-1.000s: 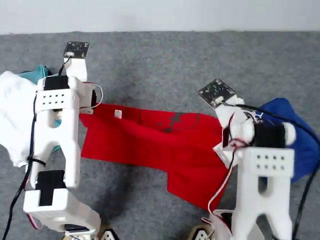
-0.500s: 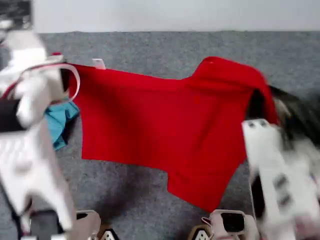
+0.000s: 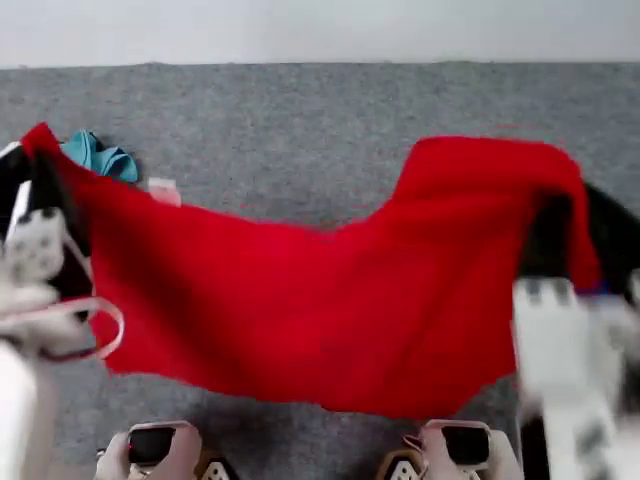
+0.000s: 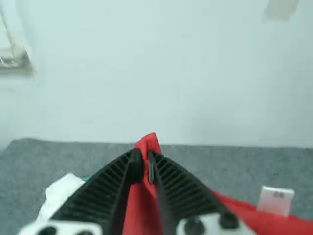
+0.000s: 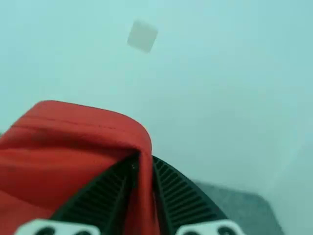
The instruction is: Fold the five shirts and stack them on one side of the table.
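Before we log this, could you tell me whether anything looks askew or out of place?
Nothing damaged, but the red shirt hangs unevenly: pinched by the left gripper and right gripper, it sags in the middle, its fabric bunched over the right one. A teal shirt lies crumpled beyond it.

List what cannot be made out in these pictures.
High view: the red shirt, held up, hides the table under it, so the other shirts cannot be counted.
High view: the teal shirt is partly behind the red shirt.
High view: the left arm and right arm are blurred.
Left wrist view: the white shirt is partly hidden by the left gripper.
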{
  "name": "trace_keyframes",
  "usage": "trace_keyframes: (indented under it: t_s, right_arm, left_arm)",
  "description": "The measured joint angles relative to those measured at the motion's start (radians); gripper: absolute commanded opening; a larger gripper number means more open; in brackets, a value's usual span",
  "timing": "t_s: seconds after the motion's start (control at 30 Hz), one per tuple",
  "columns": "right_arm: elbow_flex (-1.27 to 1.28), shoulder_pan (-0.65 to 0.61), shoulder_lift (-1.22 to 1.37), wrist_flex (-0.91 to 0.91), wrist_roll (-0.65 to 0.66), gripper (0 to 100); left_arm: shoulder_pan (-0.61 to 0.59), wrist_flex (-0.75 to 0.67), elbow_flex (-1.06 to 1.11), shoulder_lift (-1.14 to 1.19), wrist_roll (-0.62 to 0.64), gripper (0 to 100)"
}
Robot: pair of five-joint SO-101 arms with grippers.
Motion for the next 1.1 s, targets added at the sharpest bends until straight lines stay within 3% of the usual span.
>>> trace_keyframes:
  t_s: [0.17, 0.37, 0.63, 0.83, 1.1]
  right_arm:
    - [0.170, 0.000, 0.155, -0.161, 0.000, 1.0]
    - [0.390, 0.000, 0.394, -0.434, 0.000, 1.0]
    - [0.486, 0.000, 0.832, -0.778, 0.054, 1.0]
    - [0.399, 0.000, 1.088, -0.875, 0.080, 1.0]
    - [0.103, -0.009, 1.241, -0.847, 0.083, 1.0]
  left_arm:
    - [0.000, -0.173, 0.203, 0.117, -0.002, 1]
    - [0.000, -0.491, 0.419, 0.292, 0.003, 1]
    - [0.002, -0.778, 0.448, 0.654, 0.005, 1]
    - [0.002, -0.859, 0.448, 0.867, 0.005, 1]
    - [0.002, -0.859, 0.448, 0.881, 0.005, 1]
